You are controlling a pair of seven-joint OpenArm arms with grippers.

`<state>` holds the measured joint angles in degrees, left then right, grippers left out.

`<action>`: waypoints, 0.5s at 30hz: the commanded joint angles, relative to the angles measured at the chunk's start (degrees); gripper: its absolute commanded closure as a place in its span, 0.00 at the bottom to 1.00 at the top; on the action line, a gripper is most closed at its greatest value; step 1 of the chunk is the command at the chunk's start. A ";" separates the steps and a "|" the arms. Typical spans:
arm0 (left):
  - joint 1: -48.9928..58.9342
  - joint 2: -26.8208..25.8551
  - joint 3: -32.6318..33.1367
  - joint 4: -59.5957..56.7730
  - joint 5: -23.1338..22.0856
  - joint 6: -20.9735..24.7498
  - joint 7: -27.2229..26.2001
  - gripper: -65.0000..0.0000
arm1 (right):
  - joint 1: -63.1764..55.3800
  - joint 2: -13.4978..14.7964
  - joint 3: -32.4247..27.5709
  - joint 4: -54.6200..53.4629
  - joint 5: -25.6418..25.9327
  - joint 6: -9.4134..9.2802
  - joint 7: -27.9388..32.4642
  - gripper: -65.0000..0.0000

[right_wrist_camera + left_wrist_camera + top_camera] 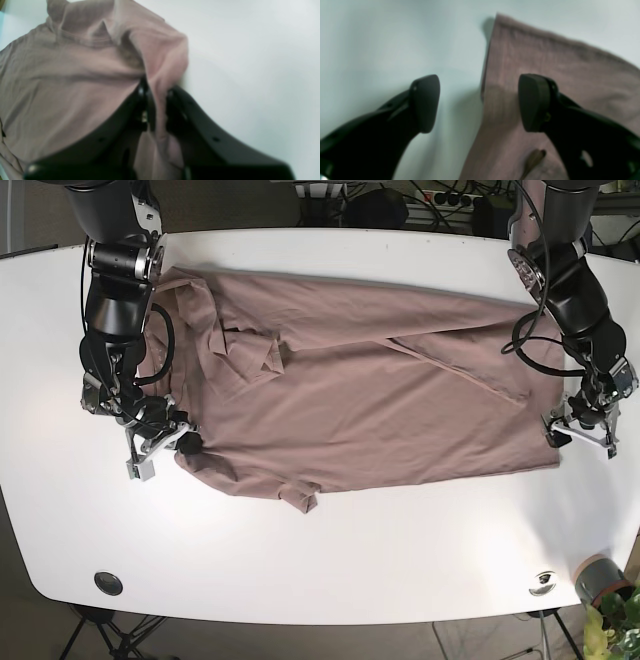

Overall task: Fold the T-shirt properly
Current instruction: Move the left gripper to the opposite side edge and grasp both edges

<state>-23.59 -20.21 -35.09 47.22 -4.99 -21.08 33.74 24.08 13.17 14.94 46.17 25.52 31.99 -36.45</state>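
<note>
A dusty-pink T-shirt (370, 400) lies spread across the white table (330, 560), collar to the left and hem to the right, with creases and a folded flap near the collar. My right gripper (182, 444) is shut on a pinch of the shirt's lower left edge; in the right wrist view the gripper (156, 100) has cloth (75, 75) bunched between its fingers. My left gripper (578, 436) is open at the shirt's lower right hem corner. In the left wrist view the gripper (480, 102) straddles the shirt's edge (545, 55), one finger (535, 102) over cloth, the other over bare table.
A round metal fitting (543, 583) and a potted plant (605, 605) sit at the front right corner. A black grommet (108, 583) is at the front left. Cables (400, 195) lie beyond the table's far edge.
</note>
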 commanded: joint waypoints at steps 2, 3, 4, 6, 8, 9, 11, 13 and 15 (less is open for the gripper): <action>-0.89 0.38 -0.12 0.65 -0.24 -1.29 -0.90 0.24 | 1.73 -0.20 0.14 0.99 0.72 0.50 0.89 0.97; -0.80 0.65 -0.12 0.65 -0.24 -1.38 -0.90 0.24 | 1.73 -0.20 0.14 0.99 0.72 0.50 0.89 0.97; -0.80 0.73 -0.12 0.56 -0.24 -1.38 -0.81 0.24 | 1.73 -0.20 0.14 0.99 0.72 0.50 0.89 0.97; -0.63 0.91 -0.12 0.38 -0.24 -1.47 0.15 0.24 | 2.17 -0.29 0.14 0.99 0.72 0.50 0.89 0.97; 0.25 1.00 -0.12 0.65 -0.32 -1.47 1.30 0.24 | 2.34 -0.38 0.14 0.99 0.72 0.50 0.89 0.97; 0.69 1.09 -0.12 0.73 -0.32 -1.91 2.00 0.24 | 2.34 -0.38 0.14 0.99 0.72 0.50 0.89 0.97; 0.96 1.61 -0.12 0.73 -0.32 -3.93 2.79 0.24 | 2.34 -0.47 0.14 0.99 0.72 0.50 0.89 0.97; 1.13 2.58 -0.12 0.73 -0.32 -5.69 3.14 0.25 | 2.43 -0.55 0.14 0.99 0.72 0.50 0.89 0.97; 1.13 3.02 -0.12 0.73 -0.32 -7.09 4.20 0.27 | 2.43 -0.64 0.14 0.99 0.72 0.50 0.89 0.97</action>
<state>-21.93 -17.72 -35.46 47.86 -5.52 -26.52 34.20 24.64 12.03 14.94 46.17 25.47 31.94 -36.62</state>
